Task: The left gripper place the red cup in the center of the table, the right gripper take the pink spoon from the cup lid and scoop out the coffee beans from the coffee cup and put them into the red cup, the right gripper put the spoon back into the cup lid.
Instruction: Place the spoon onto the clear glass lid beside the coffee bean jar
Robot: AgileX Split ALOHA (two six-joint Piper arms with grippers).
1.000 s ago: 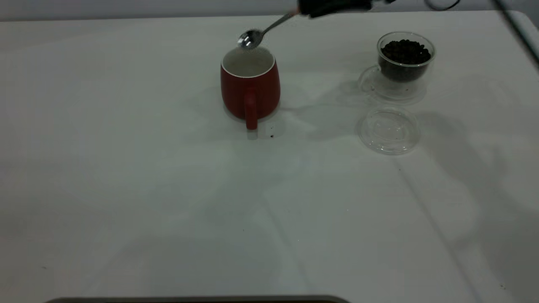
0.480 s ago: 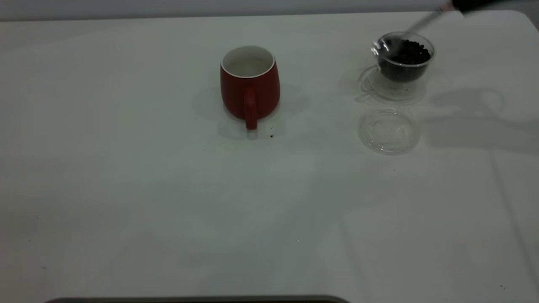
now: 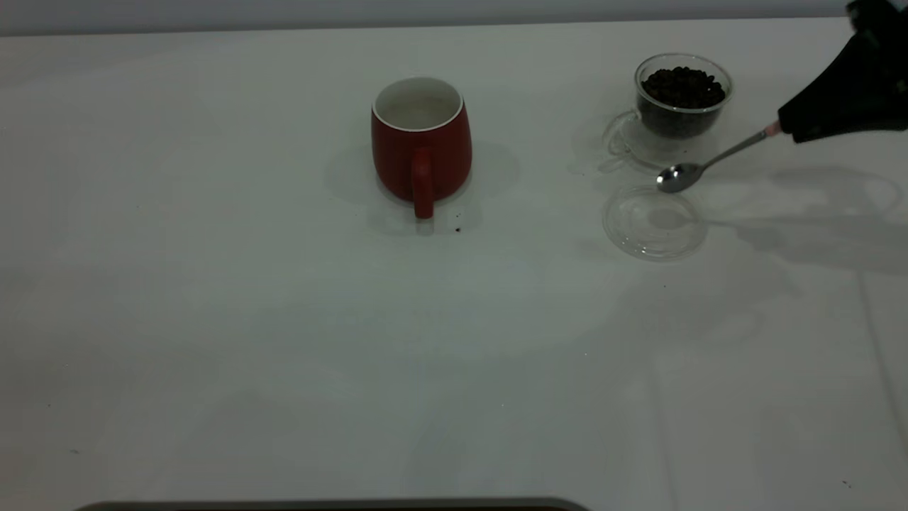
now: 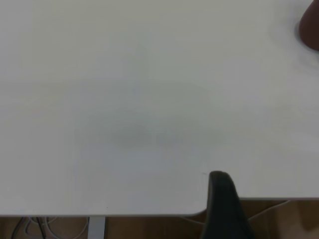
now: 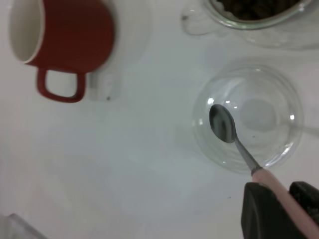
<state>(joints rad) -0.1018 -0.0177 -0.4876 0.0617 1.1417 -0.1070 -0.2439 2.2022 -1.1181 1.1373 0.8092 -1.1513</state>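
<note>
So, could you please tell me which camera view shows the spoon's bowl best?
The right wrist view: the spoon bowl appears empty, over the clear cup lid. The exterior view shows the bowl small and side-on. The left wrist view shows mostly bare table.

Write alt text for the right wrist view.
The right gripper holds a pink-handled metal spoon, its empty bowl above a clear round glass lid on the white table. A red ceramic mug with handle stands apart; a glass cup of coffee beans sits beyond the lid.
</note>
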